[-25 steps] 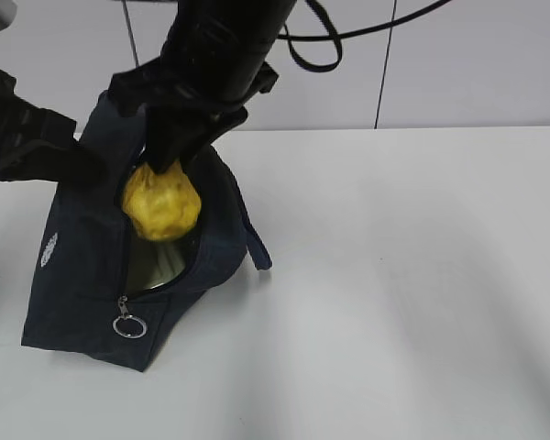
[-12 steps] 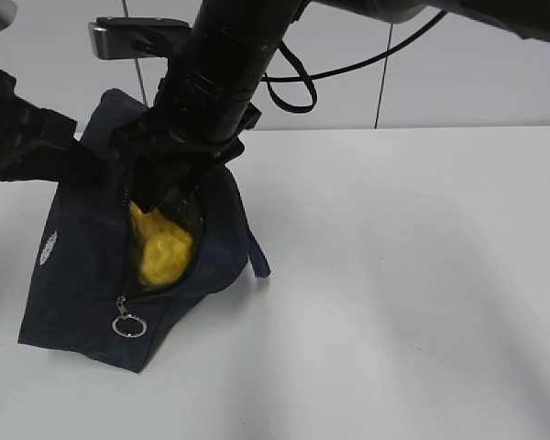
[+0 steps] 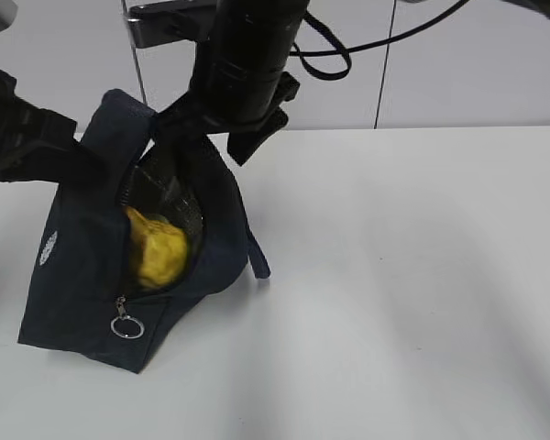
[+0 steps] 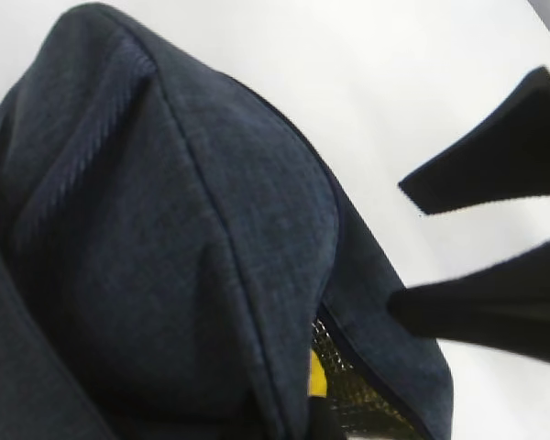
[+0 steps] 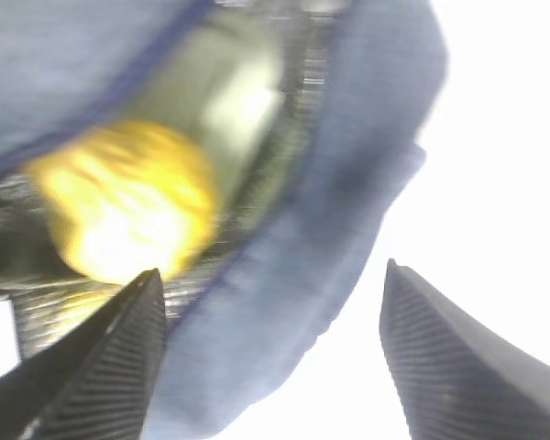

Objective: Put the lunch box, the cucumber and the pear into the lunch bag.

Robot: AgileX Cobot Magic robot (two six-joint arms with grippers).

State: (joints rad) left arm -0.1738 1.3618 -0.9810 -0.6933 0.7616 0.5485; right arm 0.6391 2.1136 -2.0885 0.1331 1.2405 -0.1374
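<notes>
The navy lunch bag (image 3: 82, 275) stands at the table's left with its zipper open. The yellow pear (image 3: 156, 255) lies inside the opening, free of any gripper. My right gripper (image 3: 215, 137) is open and empty just above the bag's mouth. In the right wrist view its fingers (image 5: 119, 367) are spread over the bag's edge (image 5: 330, 211), with the pear (image 5: 119, 202) below and a blurred pale green shape (image 5: 225, 101) behind it, perhaps the lunch box lid. My left gripper (image 3: 46, 147) holds the bag's upper left edge (image 4: 165, 229). The cucumber is hidden.
The silver ring pull (image 3: 127, 326) hangs at the bag's front. A strap loop (image 3: 257, 261) sticks out at the bag's right. White table (image 3: 412, 293) stretches to the right; a white wall stands behind it.
The right gripper lowered the pear into the bag, let it go and opened. The left arm has not moved.
</notes>
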